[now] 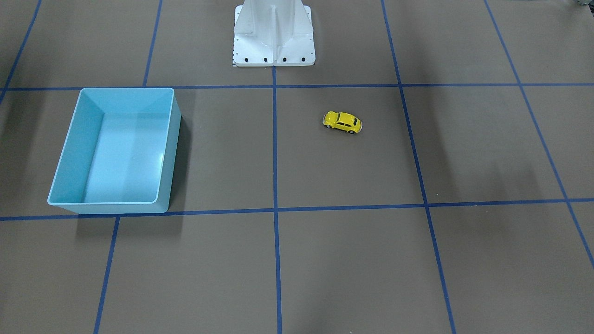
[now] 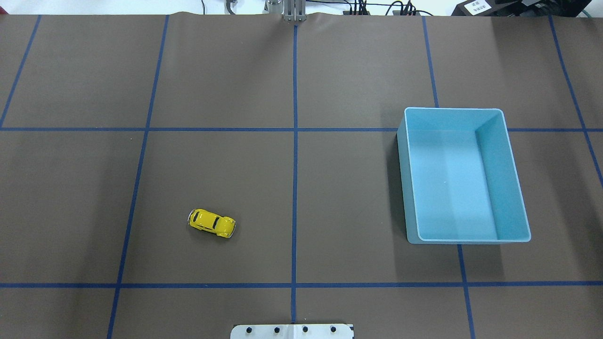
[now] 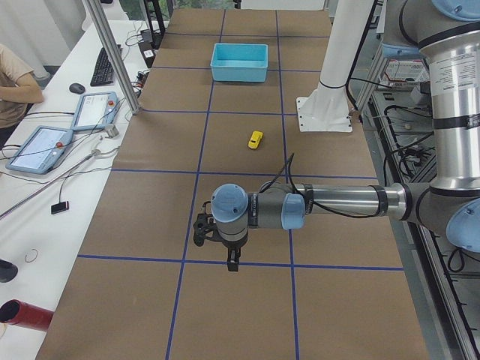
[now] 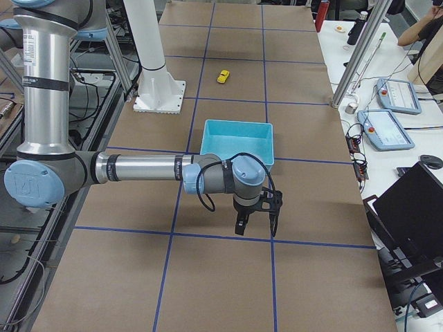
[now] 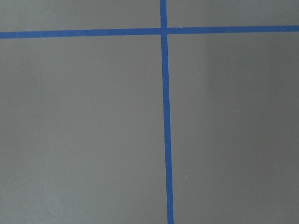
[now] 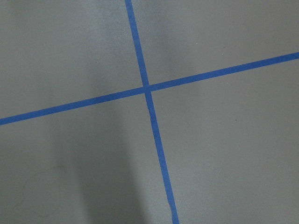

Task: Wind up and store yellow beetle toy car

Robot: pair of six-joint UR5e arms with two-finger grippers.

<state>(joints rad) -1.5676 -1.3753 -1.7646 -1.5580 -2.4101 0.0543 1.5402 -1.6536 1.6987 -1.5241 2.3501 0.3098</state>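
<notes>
The yellow beetle toy car (image 1: 342, 122) stands on its wheels on the brown mat, alone, on the robot's left half (image 2: 212, 222). It also shows in the side views (image 3: 256, 139) (image 4: 223, 76). The light-blue bin (image 2: 501, 179) is empty, on the robot's right half (image 1: 76, 148). My left gripper (image 3: 217, 251) hangs over the mat far from the car, toward the table's left end. My right gripper (image 4: 255, 228) hangs over the mat beyond the bin, toward the right end. The right gripper is open; I cannot tell whether the left one is open. Both wrist views show only mat and blue tape.
The robot's white pedestal (image 1: 274, 37) stands at the table's robot-side edge (image 2: 292, 331). Blue tape lines divide the mat into squares. Operator tables with tablets (image 3: 45, 146) and a metal post (image 4: 360, 55) line the far side.
</notes>
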